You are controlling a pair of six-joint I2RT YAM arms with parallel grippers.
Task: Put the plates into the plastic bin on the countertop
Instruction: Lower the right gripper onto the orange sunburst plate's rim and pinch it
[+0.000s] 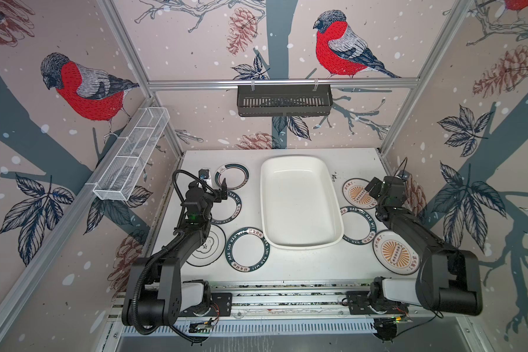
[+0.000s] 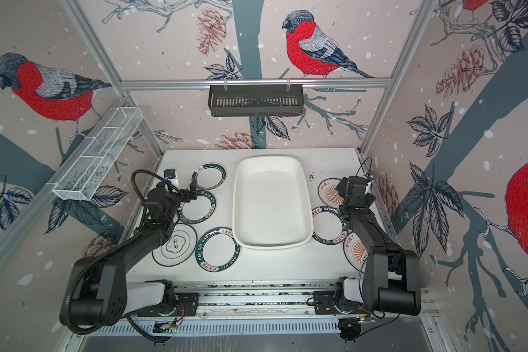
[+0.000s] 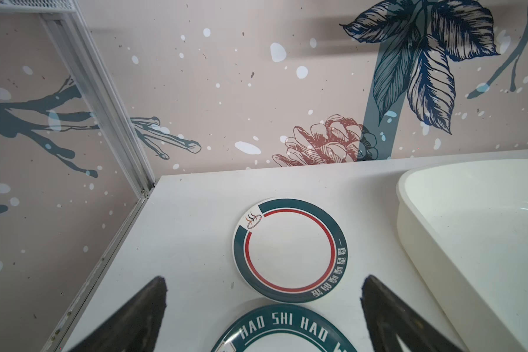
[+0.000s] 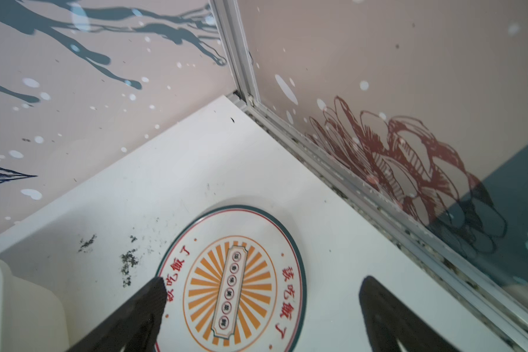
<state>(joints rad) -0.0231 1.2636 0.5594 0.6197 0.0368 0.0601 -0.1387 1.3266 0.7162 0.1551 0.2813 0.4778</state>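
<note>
A white plastic bin [image 1: 299, 201] sits mid-surface [image 1: 287, 271], with its long axis running from the near edge to the far edge and its near end skewed slightly right. Four plates [image 1: 247, 249] lie flat on its left and three on its right, all outside the bin. The left jaws are spread wide and grip nothing, well above the plates. The right jaws are likewise spread wide and grip nothing, hovering over the far sunburst plate [image 4: 229, 283].

Left arm [image 1: 189, 243] and right arm [image 1: 409, 225] are matte black with white base links [image 1: 192, 292].
</note>
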